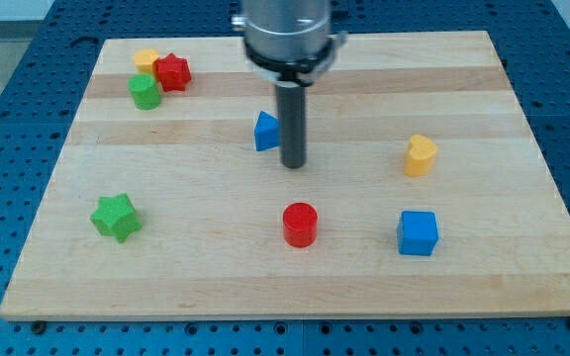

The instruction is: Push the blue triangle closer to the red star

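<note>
The blue triangle (266, 132) lies near the middle of the wooden board (483, 287), a little toward the view's top. My tip (293, 164) stands right beside it on its right side, touching or nearly touching it. The red star (173, 72) sits at the view's top left, packed against a yellow block (146, 60) and a green cylinder (144, 92). The rod's upper part hides a little of the triangle's right edge.
A green star (116, 217) lies at the left bottom. A red cylinder (300, 224) stands below my tip. A blue cube (418, 232) is at the bottom right, and a yellow heart-like block (421, 155) at the right.
</note>
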You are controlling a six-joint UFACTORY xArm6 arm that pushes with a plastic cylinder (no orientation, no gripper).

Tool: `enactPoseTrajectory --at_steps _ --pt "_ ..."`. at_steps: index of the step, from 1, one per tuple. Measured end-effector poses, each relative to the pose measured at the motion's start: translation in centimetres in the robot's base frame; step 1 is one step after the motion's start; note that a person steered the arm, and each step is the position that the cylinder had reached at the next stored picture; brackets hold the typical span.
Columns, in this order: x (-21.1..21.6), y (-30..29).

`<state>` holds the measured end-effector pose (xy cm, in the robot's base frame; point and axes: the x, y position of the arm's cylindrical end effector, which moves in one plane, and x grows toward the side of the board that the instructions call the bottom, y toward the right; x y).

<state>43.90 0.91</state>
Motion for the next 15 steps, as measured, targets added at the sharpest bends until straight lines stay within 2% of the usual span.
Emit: enactPoseTrajectory --at_steps 2,5,7,8,9,11,12,15 --pt "-1.5 0.6" --pt "-2.5 -5.4" --pt "-9.3 -6.7" --pt "-10.2 -7.8" --pt "-7.4 -6.0" --pt "-15.0 -4.5" --pt "-16.9 -4.9" --pt "-16.9 -11.3"
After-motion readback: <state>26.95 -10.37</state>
